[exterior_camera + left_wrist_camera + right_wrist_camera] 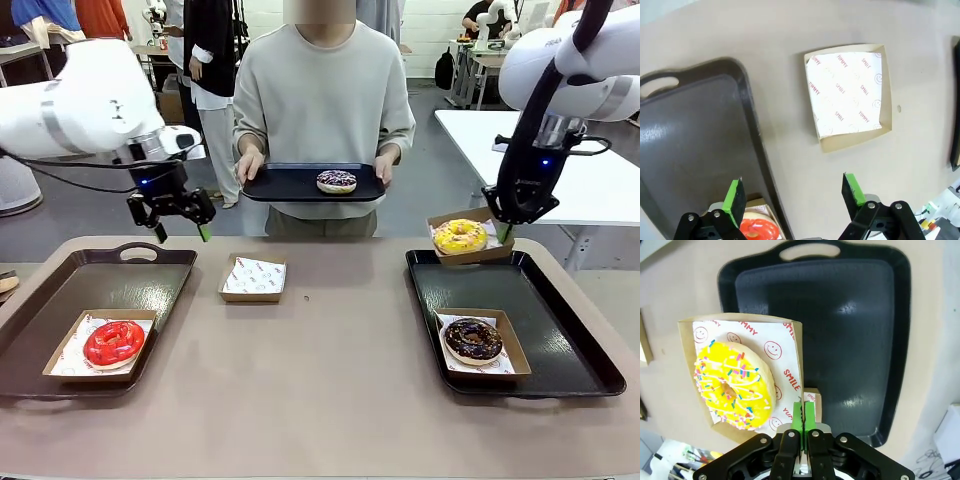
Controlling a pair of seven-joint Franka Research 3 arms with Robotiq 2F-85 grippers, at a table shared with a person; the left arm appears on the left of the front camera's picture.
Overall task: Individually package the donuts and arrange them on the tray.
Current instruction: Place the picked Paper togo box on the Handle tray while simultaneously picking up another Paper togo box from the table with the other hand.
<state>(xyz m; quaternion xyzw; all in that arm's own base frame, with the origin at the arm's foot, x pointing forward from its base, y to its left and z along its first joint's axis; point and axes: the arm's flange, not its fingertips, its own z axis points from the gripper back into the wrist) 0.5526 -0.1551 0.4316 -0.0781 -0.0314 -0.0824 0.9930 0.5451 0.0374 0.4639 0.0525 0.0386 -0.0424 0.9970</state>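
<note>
The right tool (pixel 507 232), pressed together, pinched the rim of a brown paper carton (pixel 478 254) carrying the yellow sprinkled ring donut (pixel 459 236), apparently just clear of the right black plastic tray (pixel 560 320). The chocolate-brown sprinkled donut (pixel 473 338) sat boxed on that tray. The left tool (pixel 182 233) hung spread above the desk (pixel 330 380), near an empty paper-lined carton (pixel 253 278). The glossy red donut (pixel 113 342) lay boxed on the left black tray (pixel 60 290). A person's black tray (pixel 285 188) bore the dark purple donut (pixel 336 181).

A beige table (pixel 330 370) is seen in front; behind it a person (pixel 322 95) in a pale grey sweatshirt is stood, and a white table (pixel 600 190) is set at the right
</note>
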